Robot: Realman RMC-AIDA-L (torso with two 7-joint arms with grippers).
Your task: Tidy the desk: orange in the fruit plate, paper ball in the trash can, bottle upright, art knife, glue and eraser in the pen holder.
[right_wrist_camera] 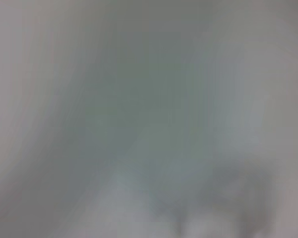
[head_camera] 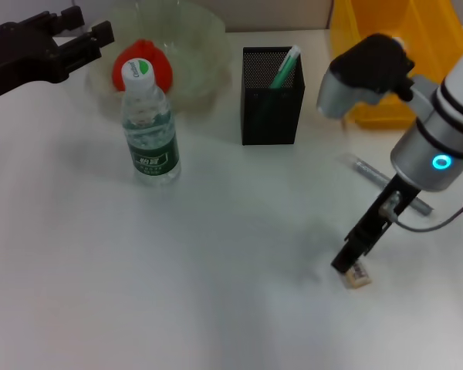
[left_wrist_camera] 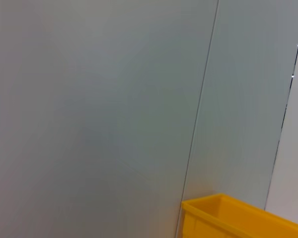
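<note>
Eraser (head_camera: 357,276) under right jaws (head_camera: 347,264), bottle (head_camera: 149,127) label unreadable

Very little can be read. The bottle (head_camera: 150,123), standing upright on the tabletop (head_camera: 216,254) well to the left of the right gripper (head_camera: 347,262) and near the left gripper (head_camera: 81,35), carries a green label (head_camera: 153,158) with white characters too small to make out. Its white cap (head_camera: 137,72) bears a green mark, also unreadable. The eraser (head_camera: 357,276) touching the right gripper's tip shows dark print that cannot be deciphered.
</note>
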